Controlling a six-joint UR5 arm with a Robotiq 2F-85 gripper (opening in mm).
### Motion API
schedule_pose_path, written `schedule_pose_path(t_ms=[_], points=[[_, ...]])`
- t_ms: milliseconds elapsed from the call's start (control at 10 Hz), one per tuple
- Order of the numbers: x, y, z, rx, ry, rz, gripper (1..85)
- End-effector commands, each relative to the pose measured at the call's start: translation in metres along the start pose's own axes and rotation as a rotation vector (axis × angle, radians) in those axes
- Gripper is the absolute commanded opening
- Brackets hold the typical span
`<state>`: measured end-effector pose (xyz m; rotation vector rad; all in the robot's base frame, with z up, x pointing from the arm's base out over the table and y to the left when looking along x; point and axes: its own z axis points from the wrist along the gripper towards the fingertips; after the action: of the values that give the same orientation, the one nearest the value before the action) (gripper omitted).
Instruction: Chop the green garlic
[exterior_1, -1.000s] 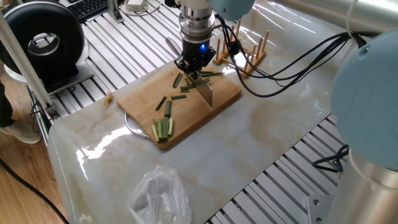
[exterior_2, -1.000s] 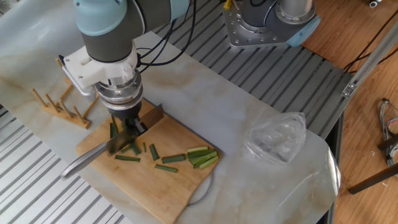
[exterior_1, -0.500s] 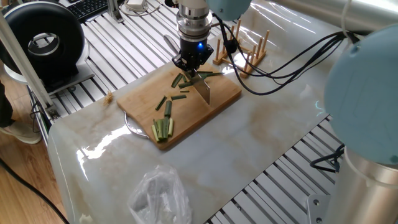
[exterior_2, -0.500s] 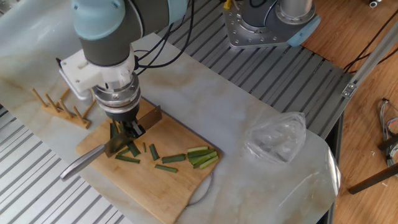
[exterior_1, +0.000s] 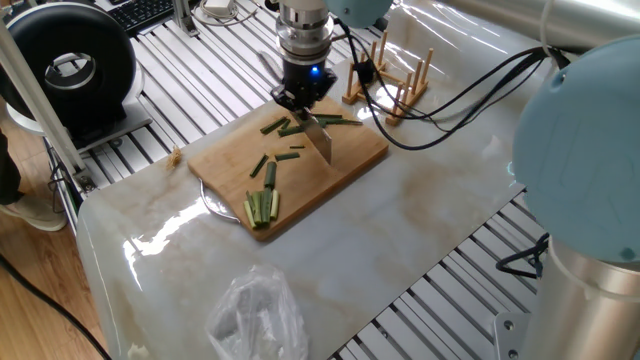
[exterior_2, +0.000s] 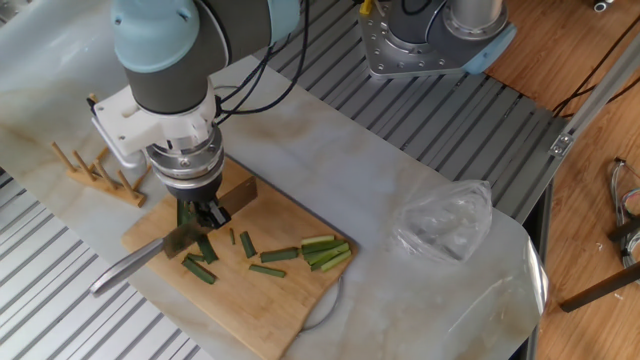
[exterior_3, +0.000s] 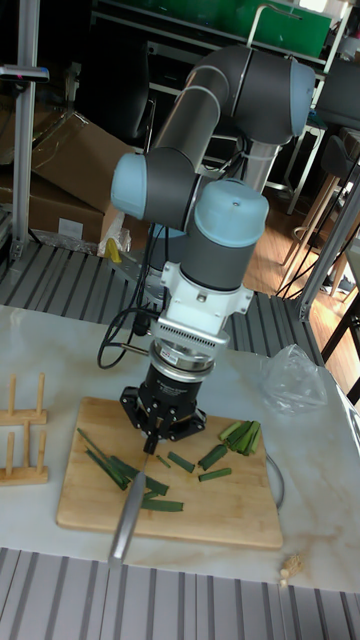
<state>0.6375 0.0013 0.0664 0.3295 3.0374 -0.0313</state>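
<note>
We are working on a marble table (exterior_1: 420, 230) among metal rails. Our tool (exterior_2: 203, 213) is clamping the knife (exterior_2: 140, 263), now shifting toward the cutting board's (exterior_1: 350, 160) long edge by the knife handle, where green garlic (exterior_3: 128, 473) is lying.

Green garlic (exterior_3: 135, 470) lying flat as dark-green strips on a wooden chopping board (exterior_3: 225, 515), already cut into several pieces. Longer thin stalk lengths (exterior_1: 340, 121) resting near the board's far end beside the knife blade (exterior_1: 320, 142). Short segments (exterior_2: 262, 256) scattering across the middle, angling differently, mostly apart from one another.
</note>
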Motion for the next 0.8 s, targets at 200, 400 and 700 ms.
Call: schedule_pose_path(t_ms=[200,400,700], points=[[-0.0066,0.0051,0.0072,-0.007,-0.006,0.012,1.3],[-0.0069,0.0050,0.0049,-0.004,-0.006,0.010,1.3],[-0.0072,-0.0044,-0.0025,0.006,0.007,-0.012,1.3]])
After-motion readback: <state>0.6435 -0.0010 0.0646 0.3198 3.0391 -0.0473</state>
